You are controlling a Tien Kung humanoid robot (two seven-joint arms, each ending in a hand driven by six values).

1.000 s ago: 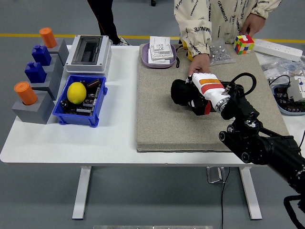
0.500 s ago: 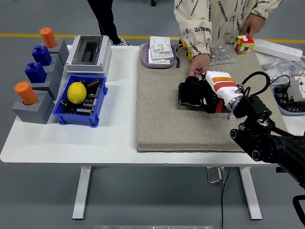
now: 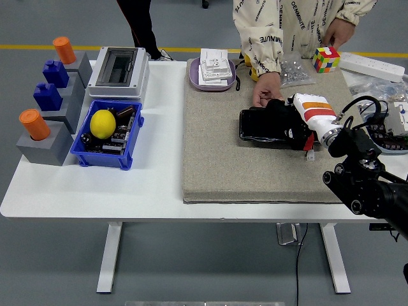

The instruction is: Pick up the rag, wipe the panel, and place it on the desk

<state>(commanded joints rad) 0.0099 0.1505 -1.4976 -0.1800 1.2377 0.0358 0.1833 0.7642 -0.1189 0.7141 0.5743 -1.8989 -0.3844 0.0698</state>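
On the white worktop (image 3: 153, 185), a beige mat (image 3: 217, 159) carries a black panel (image 3: 258, 125), now uncovered at its left end. A person's hand (image 3: 264, 89) rests at the panel's far edge, as before. The robot's right hand (image 3: 294, 124) has slid rightward along the panel since a second ago; its fingers (image 3: 280, 127) press down on a dark rag (image 3: 287, 131), curled over it. The left arm is unseen.
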